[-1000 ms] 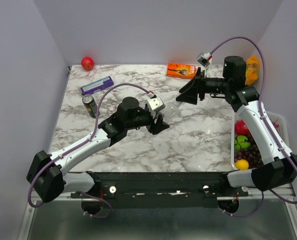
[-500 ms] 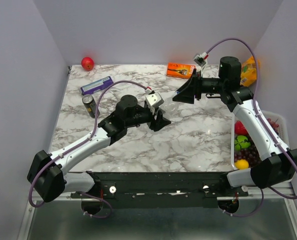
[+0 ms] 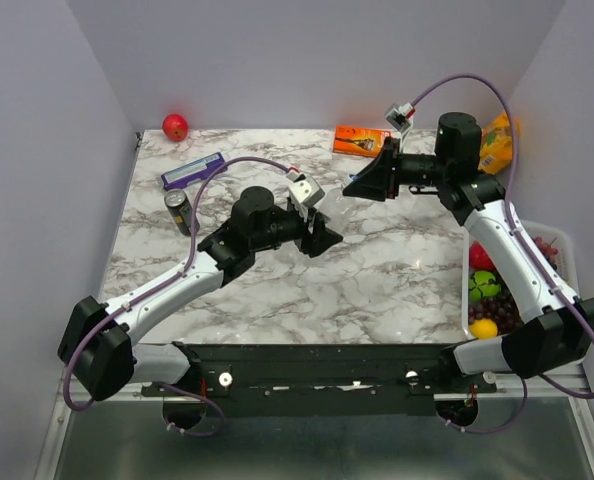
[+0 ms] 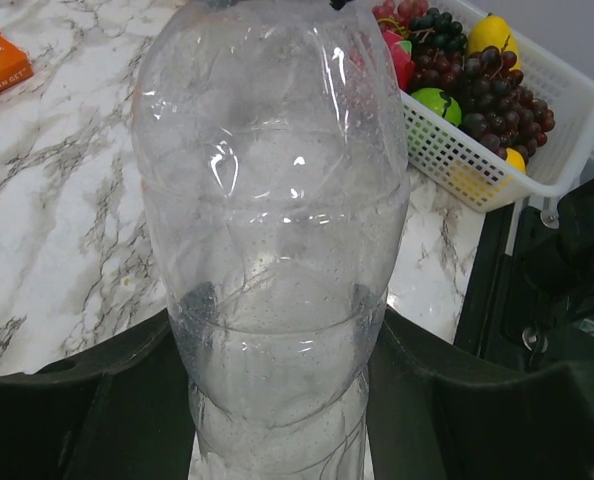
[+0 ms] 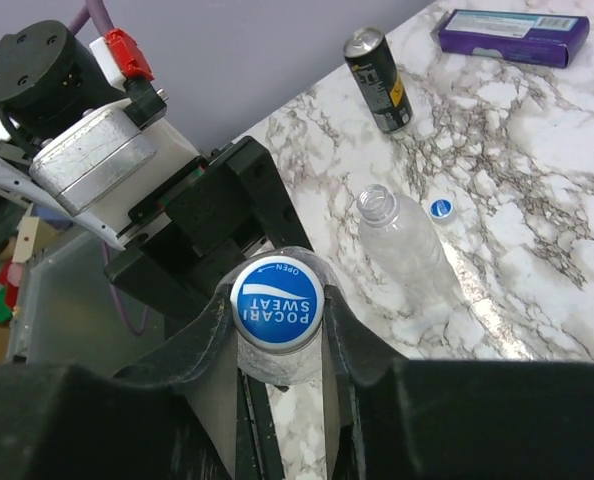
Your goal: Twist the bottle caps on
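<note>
My left gripper (image 3: 321,238) is shut on the body of a clear bottle (image 4: 277,230), which fills the left wrist view between the dark fingers (image 4: 87,400). The bottle (image 3: 335,212) spans the gap between the two grippers above the table. My right gripper (image 3: 355,188) is shut on a blue cap (image 5: 276,302) that sits on this bottle's neck; its fingers (image 5: 202,330) press both sides of the cap. A second clear bottle (image 5: 402,240) stands uncapped on the marble, with a loose blue cap (image 5: 440,208) beside it.
A dark can (image 3: 180,211) and a purple box (image 3: 194,171) are at the left, a red apple (image 3: 175,126) at the back left, and an orange box (image 3: 362,140) at the back. A white basket (image 3: 565,262) of fruit stands at the right edge.
The left gripper has risen slightly and the right one has shifted slightly left, with the bottle between them. The right wrist has turned a little around the cap.
</note>
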Robot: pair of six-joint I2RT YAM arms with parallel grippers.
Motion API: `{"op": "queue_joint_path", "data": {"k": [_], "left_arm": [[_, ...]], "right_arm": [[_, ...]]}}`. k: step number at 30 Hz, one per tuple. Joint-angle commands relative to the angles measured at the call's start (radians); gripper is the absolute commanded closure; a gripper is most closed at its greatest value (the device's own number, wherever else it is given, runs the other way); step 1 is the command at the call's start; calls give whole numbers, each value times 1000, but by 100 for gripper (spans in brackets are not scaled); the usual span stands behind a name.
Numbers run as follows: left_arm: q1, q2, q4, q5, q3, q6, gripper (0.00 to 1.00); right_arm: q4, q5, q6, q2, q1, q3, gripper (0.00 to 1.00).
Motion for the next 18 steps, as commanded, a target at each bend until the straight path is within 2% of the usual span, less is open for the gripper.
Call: {"op": "queue_joint_path", "data": {"k": [1, 3, 4, 8, 18], "left_arm": [[-7, -15, 44, -57, -14, 41, 19], [-7, -19, 11, -109, -15, 54, 10], [-9, -30, 5, -123, -24, 69, 1], [-9, -71, -3, -137, -72, 86, 1], [-9, -111, -5, -114, -127, 60, 2]], "right_arm": [[-87, 155, -128, -30, 4, 102, 88], [-153, 204, -188, -48, -2, 129, 89], [-176, 221, -247, -55, -3, 146, 90], [-268, 276, -331, -93, -28, 137, 92], [-350, 382, -435, -183, -169, -1, 96]]}}
